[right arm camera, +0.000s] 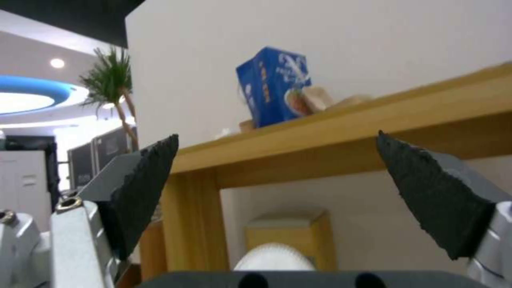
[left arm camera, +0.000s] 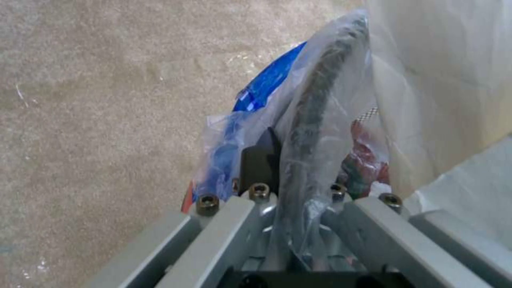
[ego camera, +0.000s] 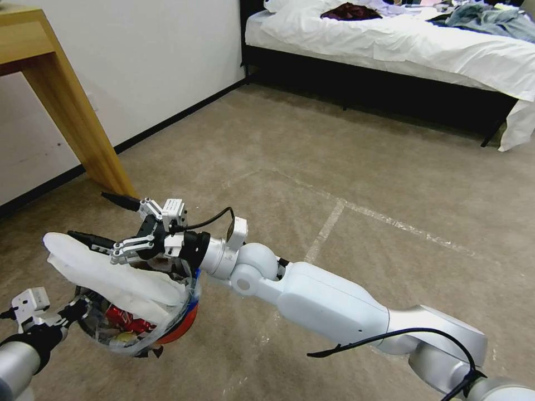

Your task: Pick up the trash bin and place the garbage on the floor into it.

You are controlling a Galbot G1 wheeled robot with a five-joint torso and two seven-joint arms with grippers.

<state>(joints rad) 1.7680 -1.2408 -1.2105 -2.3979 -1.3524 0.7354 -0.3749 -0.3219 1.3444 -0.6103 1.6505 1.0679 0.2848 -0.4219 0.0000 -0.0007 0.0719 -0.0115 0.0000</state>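
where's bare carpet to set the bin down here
Bare beige carpet spreads between the wooden table leg and the black bed frame. It is crowded at the red lined trash bin, held by the left gripper.

Bright, even indoor light with soft shadows; both wrist views look blurred.

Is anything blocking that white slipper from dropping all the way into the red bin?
Yes, the trash already in the bin. The white slipper lies slanted across the trash bin rim, toe inside, heel sticking out. The open right gripper hovers just above it.
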